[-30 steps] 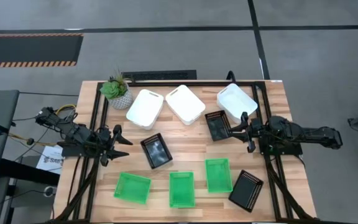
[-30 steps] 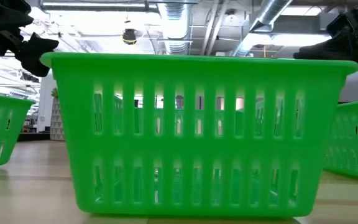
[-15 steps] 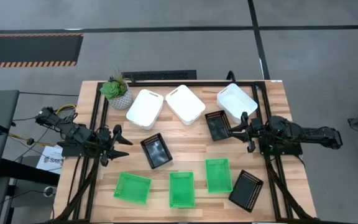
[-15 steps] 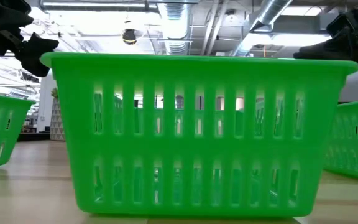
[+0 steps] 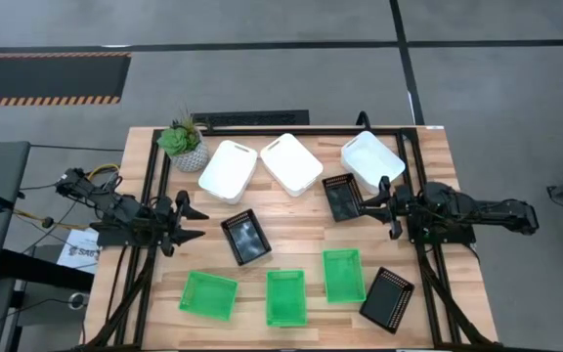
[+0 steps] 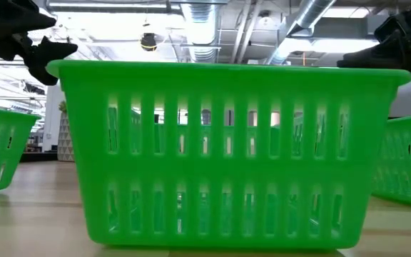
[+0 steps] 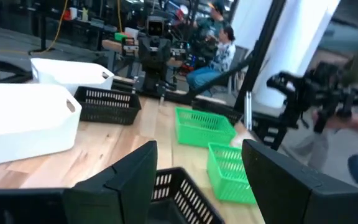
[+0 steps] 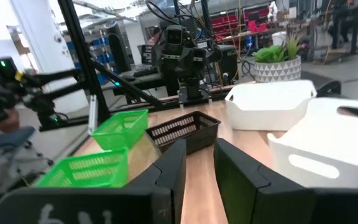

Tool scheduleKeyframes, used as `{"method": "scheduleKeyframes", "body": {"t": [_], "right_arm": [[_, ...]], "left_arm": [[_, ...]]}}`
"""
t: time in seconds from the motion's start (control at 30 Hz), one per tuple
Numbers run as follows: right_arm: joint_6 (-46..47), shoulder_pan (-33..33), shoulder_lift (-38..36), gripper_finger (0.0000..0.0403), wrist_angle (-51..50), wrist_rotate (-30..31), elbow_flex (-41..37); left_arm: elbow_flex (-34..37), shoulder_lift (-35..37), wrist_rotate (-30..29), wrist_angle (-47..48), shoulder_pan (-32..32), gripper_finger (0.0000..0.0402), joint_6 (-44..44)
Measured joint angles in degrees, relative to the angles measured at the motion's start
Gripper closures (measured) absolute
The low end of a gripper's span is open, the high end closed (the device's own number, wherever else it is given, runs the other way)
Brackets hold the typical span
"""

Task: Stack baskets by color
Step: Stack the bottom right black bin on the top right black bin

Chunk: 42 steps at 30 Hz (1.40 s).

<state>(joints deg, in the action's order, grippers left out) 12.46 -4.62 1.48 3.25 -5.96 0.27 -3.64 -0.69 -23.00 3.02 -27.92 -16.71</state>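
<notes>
On table beside potted plant (image 5: pixel 183 143): nine baskets all single, nothing stacked yet. White baskets (image 5: pixel 229 171) nearest plant, two black baskets (image 5: pixel 245 238) mid, green baskets (image 5: pixel 285 296) and third black one farthest. Left gripper (image 5: pixel 190 220) spread wide, empty. Right gripper (image 5: pixel 372 201) half-parted, well above table, grasp unclear.

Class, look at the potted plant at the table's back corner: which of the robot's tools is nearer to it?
Left. The left tool sits just in front of the potted plant, on the same side; the right tool is across the table, beyond the white baskets.

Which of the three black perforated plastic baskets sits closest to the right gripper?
The black perforated basket just below the right-hand white basket: it lies closest to the right gripper, while the other two black ones sit farther off.
</notes>
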Motion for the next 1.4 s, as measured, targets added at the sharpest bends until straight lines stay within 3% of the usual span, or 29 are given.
{"method": "scheduleKeyframes", "body": {"t": [0.33,0.47,0.8,1.0,1.17,1.3,1.4], "right_arm": [[3.9,0.0,0.02,0.0296,3.2,1.16,0.0],[12.01,0.02,0.0,0.0296,4.44,1.21,0.01],[12.82,-0.02,0.0,0.0296,5.27,2.9,0.0],[14.86,-0.02,0.02,0.0296,12.92,3.08,0.9],[8.49,-0.02,-0.02,0.0292,16.6,6.96,7.55],[3.79,-0.02,2.74,0.0276,8.14,15.85,16.21],[3.53,-0.03,7.66,0.0258,-3.89,21.71,25.3]], "left_arm": [[0.0,0.0,-10.0,-7.82,0.02,0.0178,-3.16],[-0.02,-0.02,-11.63,-11.71,0.0,0.0178,-4.42],[-0.09,0.0,-12.24,-21.3,0.0,0.0178,-5.43],[-0.43,-0.02,-12.93,-24.41,0.0,0.0178,-7.34],[-4.95,-0.37,-13.76,-24.79,0.0,0.0178,-9.1],[-11.64,-2.81,-13.75,-22.93,0.0,0.0178,-6.82],[-18.59,-6.41,-15.47,-15.09,0.0,0.0178,-6.75]]}}
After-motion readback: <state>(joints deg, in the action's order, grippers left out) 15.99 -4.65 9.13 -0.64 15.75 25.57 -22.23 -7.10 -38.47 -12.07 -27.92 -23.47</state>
